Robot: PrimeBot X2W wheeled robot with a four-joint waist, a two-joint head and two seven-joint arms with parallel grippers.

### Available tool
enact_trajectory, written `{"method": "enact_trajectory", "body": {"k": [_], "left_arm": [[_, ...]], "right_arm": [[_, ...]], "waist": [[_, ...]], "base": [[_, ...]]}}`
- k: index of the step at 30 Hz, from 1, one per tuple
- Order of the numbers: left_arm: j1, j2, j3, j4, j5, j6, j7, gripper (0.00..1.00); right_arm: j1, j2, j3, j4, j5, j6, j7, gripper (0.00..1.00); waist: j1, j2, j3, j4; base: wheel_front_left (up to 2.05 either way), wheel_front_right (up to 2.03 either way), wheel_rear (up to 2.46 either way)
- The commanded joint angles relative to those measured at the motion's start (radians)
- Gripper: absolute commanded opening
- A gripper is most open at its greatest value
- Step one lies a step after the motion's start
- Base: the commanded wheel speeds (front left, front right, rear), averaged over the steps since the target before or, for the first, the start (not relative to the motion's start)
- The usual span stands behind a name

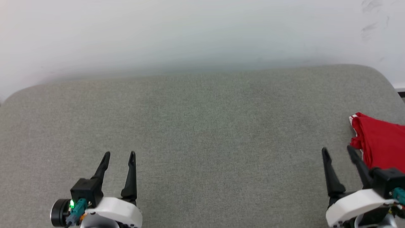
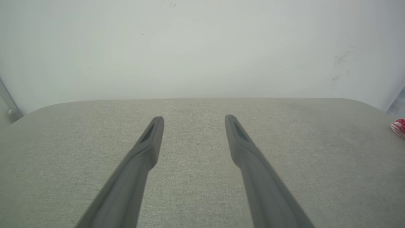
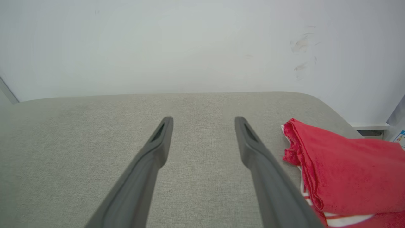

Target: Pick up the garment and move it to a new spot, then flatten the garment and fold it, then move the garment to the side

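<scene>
Head view: garment [image 1: 383,139] folded on grey cushion [image 1: 202,126], just beside right tool [image 1: 337,148].

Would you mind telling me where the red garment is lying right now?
In the head view the garment lies at the right edge of the grey fabric surface, just right of the right gripper.

Nothing legible anywhere: no words, brands, numbers or signs to read. At the far right edge of the right wrist view, below the wall, a small corner of a white printed item [image 3: 399,138] with blue marks on it, cut off by the frame and too small to make out as letters or figures.
</scene>
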Motion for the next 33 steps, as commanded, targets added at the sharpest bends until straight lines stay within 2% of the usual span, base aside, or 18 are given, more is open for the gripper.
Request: {"method": "enact_trajectory", "body": {"k": [1, 10, 24, 25, 28, 33], "left_arm": [[0.021, -0.002, 0.002, 0.003, 0.008, 0.008, -0.005, 1.00], [0.059, -0.021, 0.009, -0.002, 0.022, 0.005, -0.007, 1.00], [0.061, -0.035, 0.032, 0.007, 0.037, -0.015, -0.007, 1.00], [0.050, -0.036, 0.030, 0.008, 0.029, -0.013, 0.001, 0.00], [0.061, -0.048, 0.027, 0.030, 0.018, -0.015, 0.005, 0.00], [0.055, -0.062, 0.053, 0.034, -0.068, -0.034, 0.029, 0.00]], "right_arm": [[0.030, 0.007, 0.006, -0.013, -0.005, -0.001, 0.008, 1.00], [0.093, 0.029, 0.003, -0.083, -0.013, -0.001, 0.035, 1.00], [0.094, 0.040, 0.006, -0.097, -0.014, -0.001, 0.043, 1.00], [0.087, 0.036, 0.006, -0.089, -0.010, 0.000, 0.043, 0.00], [0.090, 0.036, 0.008, -0.062, -0.001, 0.000, 0.044, 0.00], [0.077, 0.037, 0.005, -0.045, 0.105, 0.000, 0.051, 0.00]], "waist": [[0.0002, 0.0000, -0.020, -0.004], [0.0002, 0.0000, -0.031, -0.008], [0.0002, 0.0000, -0.029, 0.009], [0.0002, 0.0000, -0.029, 0.009], [0.0002, 0.0000, -0.028, 0.009], [0.0002, 0.0000, -0.028, 0.011]], "base": [[0.00, 0.00, 0.00], [0.00, 0.00, 0.00], [0.00, 0.00, 0.00], [0.00, 0.00, 0.00], [0.00, 0.00, 0.00], [0.00, 0.00, 0.00]]}}
